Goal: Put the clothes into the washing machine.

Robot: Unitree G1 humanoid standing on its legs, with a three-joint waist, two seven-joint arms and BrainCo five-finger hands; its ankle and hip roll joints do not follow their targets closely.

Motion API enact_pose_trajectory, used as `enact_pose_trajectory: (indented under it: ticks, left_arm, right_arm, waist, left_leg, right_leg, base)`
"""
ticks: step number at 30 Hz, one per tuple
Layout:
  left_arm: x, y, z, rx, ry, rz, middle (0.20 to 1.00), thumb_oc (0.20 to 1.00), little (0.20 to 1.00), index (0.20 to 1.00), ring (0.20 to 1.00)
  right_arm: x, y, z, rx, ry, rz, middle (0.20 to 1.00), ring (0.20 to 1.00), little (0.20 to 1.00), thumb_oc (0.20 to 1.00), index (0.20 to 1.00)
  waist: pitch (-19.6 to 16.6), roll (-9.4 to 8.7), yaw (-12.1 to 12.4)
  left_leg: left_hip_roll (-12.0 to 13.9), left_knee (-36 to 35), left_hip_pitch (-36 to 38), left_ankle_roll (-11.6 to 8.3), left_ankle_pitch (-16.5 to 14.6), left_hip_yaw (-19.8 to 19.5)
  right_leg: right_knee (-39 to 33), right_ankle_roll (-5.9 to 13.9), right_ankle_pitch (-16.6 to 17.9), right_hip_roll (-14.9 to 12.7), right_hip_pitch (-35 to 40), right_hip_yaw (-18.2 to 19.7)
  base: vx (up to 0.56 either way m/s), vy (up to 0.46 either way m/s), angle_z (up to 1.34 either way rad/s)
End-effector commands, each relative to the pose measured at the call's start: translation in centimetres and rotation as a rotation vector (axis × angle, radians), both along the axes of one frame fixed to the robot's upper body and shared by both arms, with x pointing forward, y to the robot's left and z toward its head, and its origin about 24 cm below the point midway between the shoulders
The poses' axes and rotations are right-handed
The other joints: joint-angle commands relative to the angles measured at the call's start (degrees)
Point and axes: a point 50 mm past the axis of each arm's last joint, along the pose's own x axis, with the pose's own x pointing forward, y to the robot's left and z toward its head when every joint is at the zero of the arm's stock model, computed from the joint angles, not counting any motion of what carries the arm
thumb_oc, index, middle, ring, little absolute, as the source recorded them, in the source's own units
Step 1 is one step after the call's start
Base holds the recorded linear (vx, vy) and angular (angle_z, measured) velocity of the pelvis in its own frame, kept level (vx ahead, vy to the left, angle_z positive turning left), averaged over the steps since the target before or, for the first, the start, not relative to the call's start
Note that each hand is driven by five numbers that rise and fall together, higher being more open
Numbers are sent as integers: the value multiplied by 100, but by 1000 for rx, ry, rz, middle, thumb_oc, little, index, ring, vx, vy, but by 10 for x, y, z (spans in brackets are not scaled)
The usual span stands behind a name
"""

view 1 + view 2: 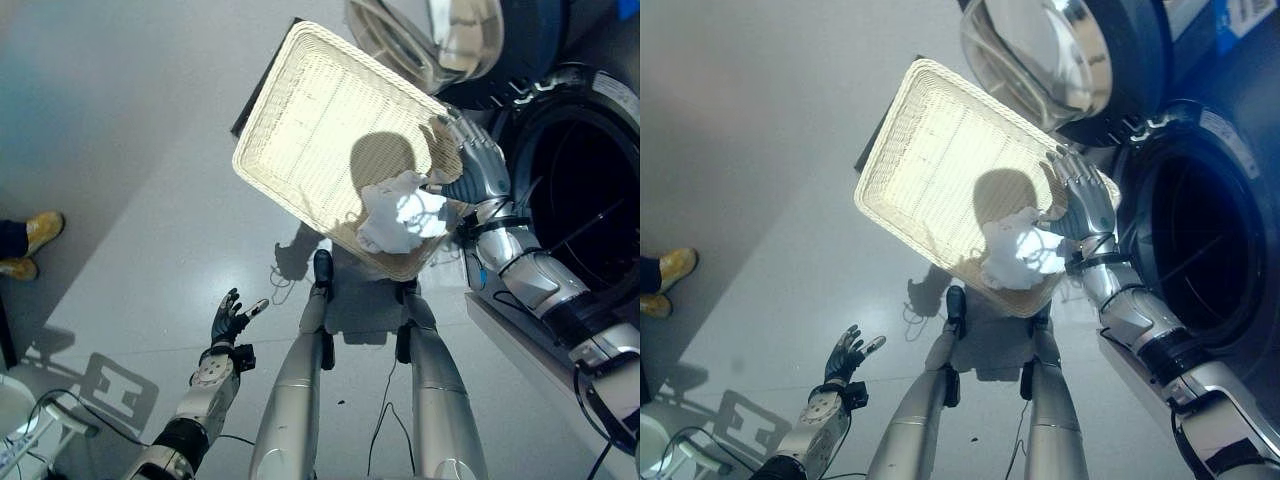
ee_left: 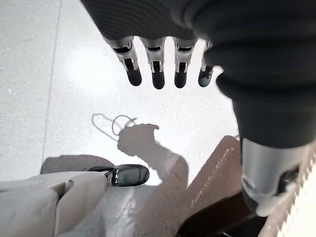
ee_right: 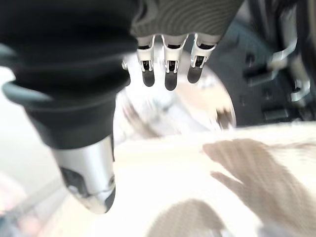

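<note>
Right hand [image 1: 1080, 205] hovers released above white cloth [image 1: 1018, 252] in wicker basket [image 1: 930, 140]; a shallow grasp could drop it short of the washer drum [image 1: 1185, 250].

Woven wicker basket [image 1: 320, 110]; crumpled white cloth [image 1: 400, 215]; glossy floor [image 1: 120, 150].
</note>
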Motion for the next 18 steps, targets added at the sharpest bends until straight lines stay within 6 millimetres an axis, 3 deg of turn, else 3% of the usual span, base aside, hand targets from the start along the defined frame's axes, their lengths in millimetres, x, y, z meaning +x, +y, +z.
enact_pose_trajectory:
  ticks: [1,4,6,13,14,18]
  left_arm:
    - [5,16,8,86,-8,-14,1000,1000,1000,1000,1000]
    - [5,16,9,90,-9,-16,1000,1000,1000,1000,1000]
    - [15,22,21,126,-10,-44,1000,1000,1000,1000,1000]
    - [19,18,24,144,-17,-83,1000,1000,1000,1000,1000]
    - [25,8,28,161,-30,-124,1000,1000,1000,1000,1000]
    - [28,-1,31,167,-36,-151,1000,1000,1000,1000,1000]
  right_arm:
    - [12,-16,-9,-120,293,-157,1000,1000,1000,1000,1000]
    - [13,-17,-11,-134,321,-173,1000,1000,1000,1000,1000]
    - [20,-39,-35,-143,687,-333,1000,1000,1000,1000,1000]
    - [26,-50,-51,-59,851,-403,1000,1000,1000,1000,1000]
    - [22,-59,-76,-28,1048,-444,1000,1000,1000,1000,1000]
    - [18,-58,-91,3,1182,-442,1000,1000,1000,1000,1000]
  waist:
    - [-95,-137,268]
    - [-95,-139,281]
    - [-95,-161,439]
    - [-95,-105,569]
    - [-95,-24,681]
    - [-95,52,752]
  left_leg:
    - [-433,201,-53,6,-441,353]
    - [-430,199,-61,5,-437,352]
    - [-436,207,-138,-3,-396,297]
    - [-464,243,-179,-11,-386,235]
    - [-508,288,-240,6,-385,150]
    - [-547,370,-301,22,-398,92]
  right_leg:
    - [67,252,-201,252,-25,-164]
    - [71,252,-202,246,-30,-182]
    - [82,219,-192,189,-67,-376]
    - [79,196,-186,173,-75,-417]
    - [88,171,-186,133,-102,-486]
    - [141,154,-201,99,-145,-522]
  base:
    - [12,-47,20]
    - [6,-16,14]
    - [46,-108,29]
    - [21,-47,14]
    - [41,-90,10]
    - [31,-53,9]
